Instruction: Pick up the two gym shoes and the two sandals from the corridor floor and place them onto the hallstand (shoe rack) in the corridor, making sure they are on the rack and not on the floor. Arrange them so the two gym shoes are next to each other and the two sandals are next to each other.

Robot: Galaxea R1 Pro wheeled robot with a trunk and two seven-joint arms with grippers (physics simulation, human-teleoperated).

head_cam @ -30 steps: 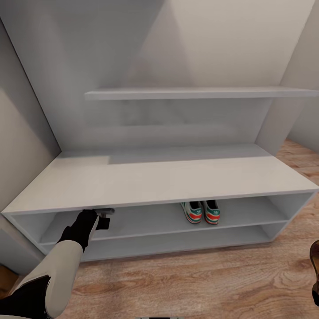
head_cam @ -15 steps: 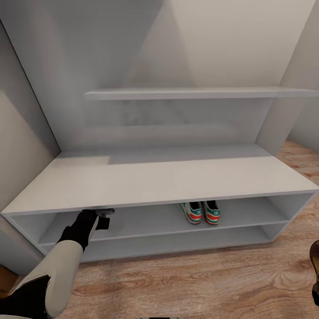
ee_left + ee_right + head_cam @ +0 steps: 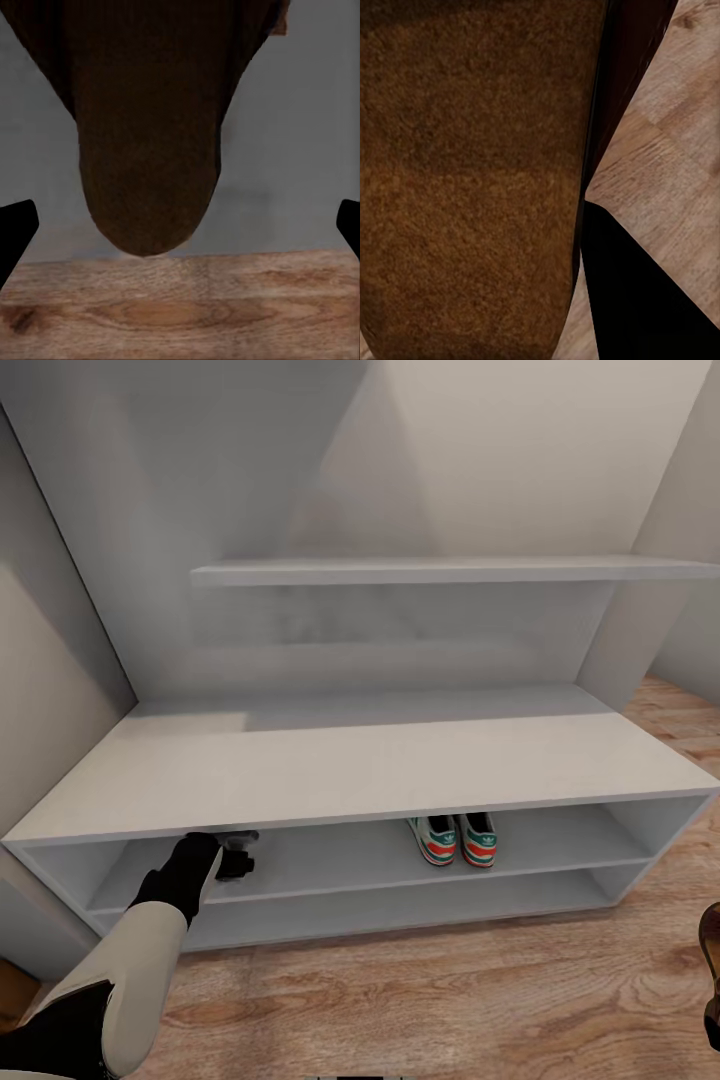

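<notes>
Standing across the middle of the head view as a long grey rack (image 3: 350, 770), bare on top. Holding the two gym shoes (image 3: 455, 840) on the upper tier, right of centre, side by side and touching, heels facing out. Keeping nothing visible on the lower tier. Carrying one long wall shelf (image 3: 450, 570) higher in the frame, also bare.

Reaching in from the lower left, into the left end of the upper tier, just under the front edge of the top: the left gripper (image 3: 238, 857), partly hidden by that edge. Showing, in the left wrist view, two black fingertips (image 3: 15, 232) far apart at the two side edges, with a brown sandal (image 3: 146, 135) hanging sole-on between them from the top of the frame. Meeting neither fingertip there, so cannot tell whether released or grasping. Covering much of the grey rack surface behind it, with a strip of wood floor (image 3: 450, 1000) along the bottom of that view.

Sitting at the lower right edge of the head view, over the floor: the right gripper (image 3: 713, 1015), dark, with a brown shape just above it. Facing, in the right wrist view, a second sandal (image 3: 472, 187), close and blurred, its edge lying against one black finger (image 3: 637, 300). Hiding the other finger, so cannot tell whether clenched on it.
</notes>
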